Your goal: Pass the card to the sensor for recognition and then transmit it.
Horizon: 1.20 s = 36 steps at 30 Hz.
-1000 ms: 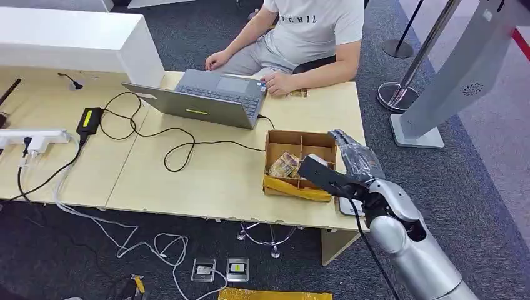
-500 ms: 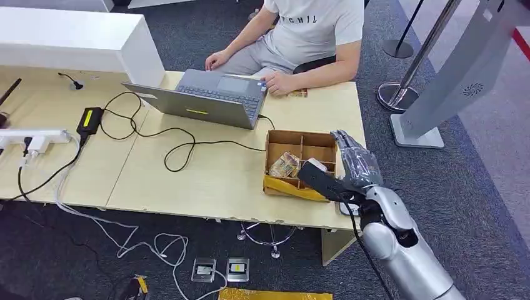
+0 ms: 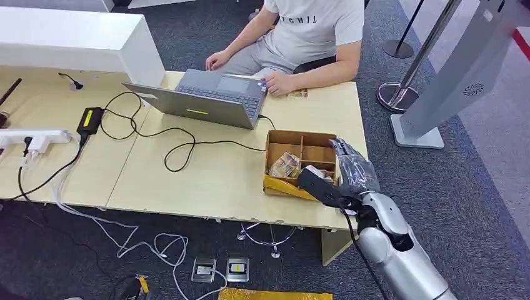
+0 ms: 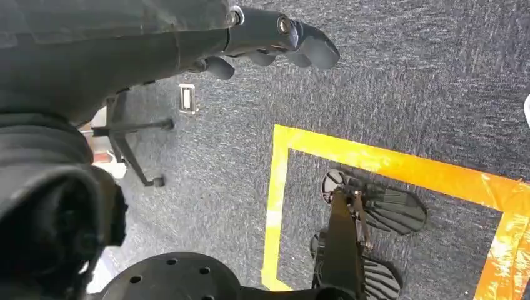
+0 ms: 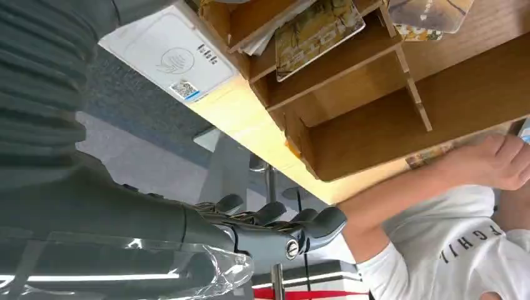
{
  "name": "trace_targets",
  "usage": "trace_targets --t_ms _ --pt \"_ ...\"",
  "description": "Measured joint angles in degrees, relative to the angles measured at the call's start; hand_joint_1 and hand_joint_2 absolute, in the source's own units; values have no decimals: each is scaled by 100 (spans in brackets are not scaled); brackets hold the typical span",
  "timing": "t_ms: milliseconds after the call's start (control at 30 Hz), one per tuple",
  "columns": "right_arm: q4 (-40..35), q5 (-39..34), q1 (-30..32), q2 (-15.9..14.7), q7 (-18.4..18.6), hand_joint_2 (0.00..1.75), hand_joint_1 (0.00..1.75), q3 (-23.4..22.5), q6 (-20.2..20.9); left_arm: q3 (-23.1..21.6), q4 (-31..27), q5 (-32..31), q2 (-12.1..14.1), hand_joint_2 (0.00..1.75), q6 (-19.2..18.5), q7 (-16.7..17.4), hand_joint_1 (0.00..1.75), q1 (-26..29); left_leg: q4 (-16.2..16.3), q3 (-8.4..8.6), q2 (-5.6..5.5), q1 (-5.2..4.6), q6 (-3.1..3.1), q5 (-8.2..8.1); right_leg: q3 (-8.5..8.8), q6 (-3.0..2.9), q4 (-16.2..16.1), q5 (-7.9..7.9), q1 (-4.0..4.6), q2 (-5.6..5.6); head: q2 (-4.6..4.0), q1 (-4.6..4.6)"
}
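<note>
The pale wooden desk carries everything I need, and at its right end, near the front edge, stands the brown compartmented cardboard box with a yellow front strip, holding the cards. Beyond the desk's far right corner, on the carpet, a tall grey kiosk stand leans up; across the desk a person in a white T-shirt works at an open grey laptop. Just beside the box, at the desk's front right corner, lies the flat white card reader with a wave symbol and a small code label; I take that to be the sensor. My right hand hovers over the box's right side, its dark fingers stretched out together and holding nothing. A yellow-printed card sits in a near compartment, untouched. I judge I am in the reaching step, the pick not yet made. Next I must lower and turn my fingers into that compartment, pinch one card by its edge without dragging its neighbours, then carry it over the reader. My left hand hangs over the carpet beside me, fingers stretched open and holding nothing.
</note>
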Motion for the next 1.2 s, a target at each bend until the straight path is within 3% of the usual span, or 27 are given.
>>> trace_targets --t_ms 1200 --pt "188 444 59 376 -85 175 0 11 -70 -39 0 -2 2 0 -116 -22 0 -52 0 0 0 0 0 0 0 0 0 0 0 1 0 0"
